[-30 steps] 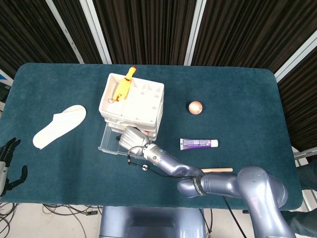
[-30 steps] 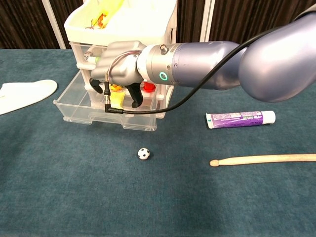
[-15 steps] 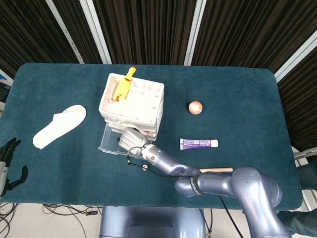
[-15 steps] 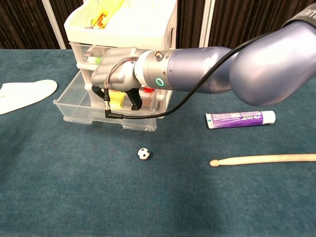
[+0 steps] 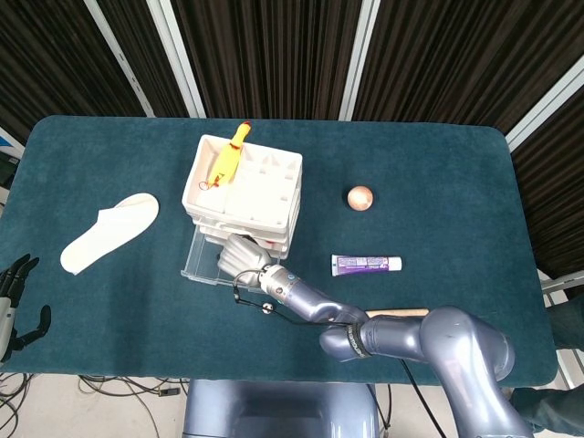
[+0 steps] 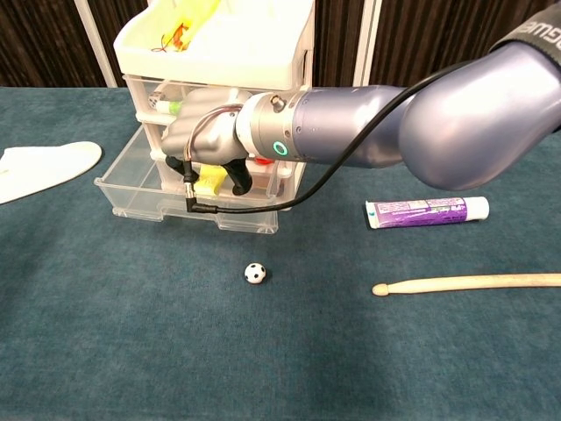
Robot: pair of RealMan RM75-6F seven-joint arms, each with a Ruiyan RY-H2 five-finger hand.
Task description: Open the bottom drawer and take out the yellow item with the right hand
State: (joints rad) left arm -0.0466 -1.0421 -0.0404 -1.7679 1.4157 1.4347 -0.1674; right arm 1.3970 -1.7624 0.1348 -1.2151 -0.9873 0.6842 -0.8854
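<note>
Chest view shows the right hand (image 6: 210, 140) reaching into the pulled-out bottom drawer (image 6: 149, 189) of a white drawer unit (image 6: 219, 53) on the counter (image 6: 131, 333). Its fingers (image 6: 238, 178) curl down around the yellow item (image 6: 209, 180) inside the drawer; whether they grip it, I cannot tell. The left hand (image 5: 16, 297) hangs open off the counter's left edge, fingers apart, holding nothing.

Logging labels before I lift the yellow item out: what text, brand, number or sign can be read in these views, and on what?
Purple and white tube: printing along its side, too small and blurred to read.
Right arm: white letters on a dark band at the frame's edge, cut off, not readable.
Right wrist: a lit green ring, a sign and not text.
Nothing else carries text.
</note>
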